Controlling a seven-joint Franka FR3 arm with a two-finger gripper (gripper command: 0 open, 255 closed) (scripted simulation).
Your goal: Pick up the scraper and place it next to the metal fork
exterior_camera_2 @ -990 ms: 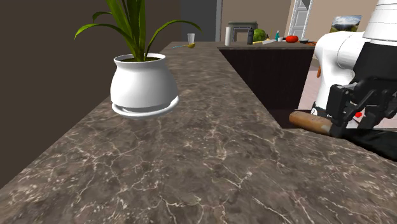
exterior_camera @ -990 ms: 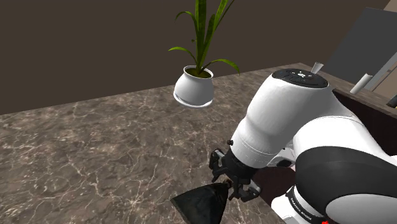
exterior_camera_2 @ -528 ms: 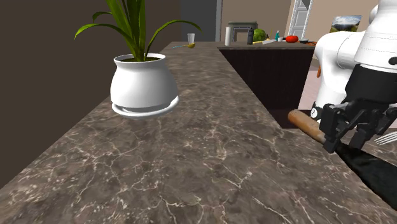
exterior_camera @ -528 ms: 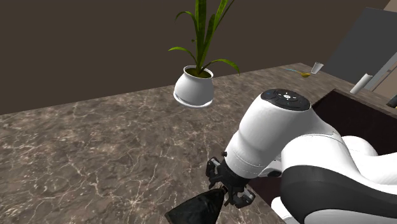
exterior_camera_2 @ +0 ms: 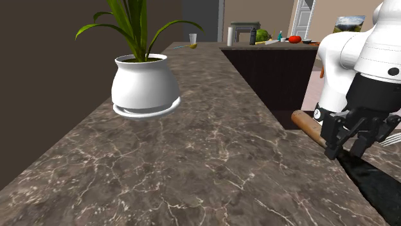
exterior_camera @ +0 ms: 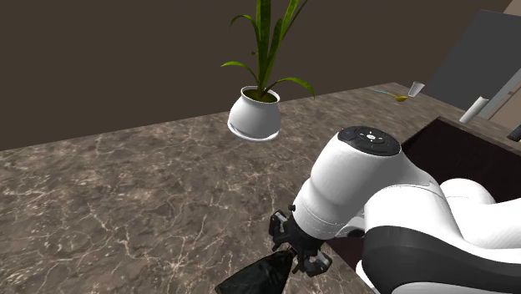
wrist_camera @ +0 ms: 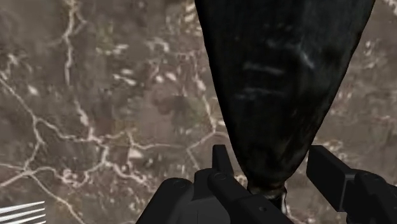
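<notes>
The arm has dipped over the last second, so the pincer (exterior_camera: 298, 255) now hangs lower over the marbled surface (exterior_camera: 125, 192), close to its edge on the stand's side. The scraper (exterior_camera_2: 307, 126) has come down with it. The pincer pinches it at the neck, where the brown handle meets the wide black blade, and the wrist view has one black finger on either side of that neck. The blade slopes down and now sits just above the surface; whether its tip touches cannot be told.

The fork (exterior_camera_2: 391, 137) shows its pale tines just beyond the pincer, at the second exterior view's right. In the wrist view the same tines lie on the surface beside the pincer, apart from the blade. The white plant pot (exterior_camera: 255, 113) stands well apart, near the surface's far edge by the dark wall.

This looks like the closing part of the carry. What is left, by my reading, is a short lowering and a release, with care that the blade does not land on the tines.
</notes>
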